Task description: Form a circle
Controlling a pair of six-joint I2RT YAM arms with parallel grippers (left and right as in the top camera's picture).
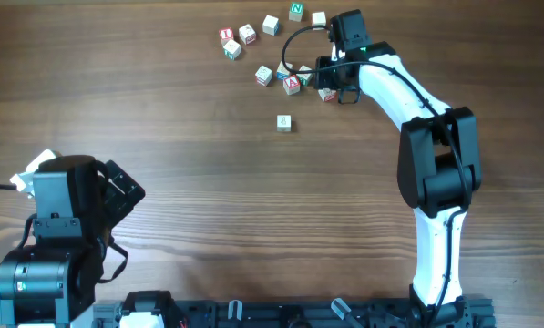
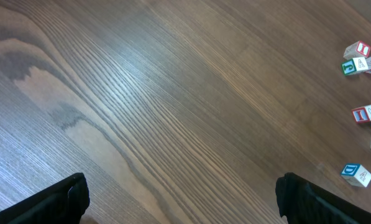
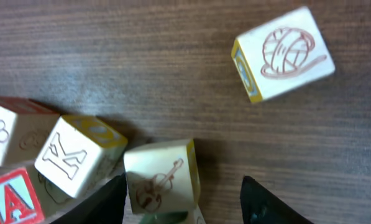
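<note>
Right claw point(image 3: 182, 202) sits lowest in its wrist view, fingers apart, not yet clamped on anything. Between them: violin block point(image 3: 160, 180), tilted, closer to one finger, clear gap on the other side. Whether the nearer finger already touches it, cannot tell; the edge is in shadow.

Just beside it: K block point(image 3: 79, 155), corner-on, then A block point(image 3: 11, 196). Yarn block point(image 3: 284, 53) lies apart on bare table point(image 3: 173, 68).

Overhead: no ring formed. The other blocks point(image 1: 247, 34) lie scattered loosely at the far side of the table, and a lone block point(image 1: 283, 122) sits nearer the middle.

Left claw point(image 2: 182, 190) fully spread, empty, over bare wood well away from the pieces.

Handling judgement: small wooden cubes, light, rigid, smooth-faced. Grip on two opposite flat faces, squared to the fingers; a corner grip would likely twist or pop the cube out. The K block is close enough to get nudged.
</note>
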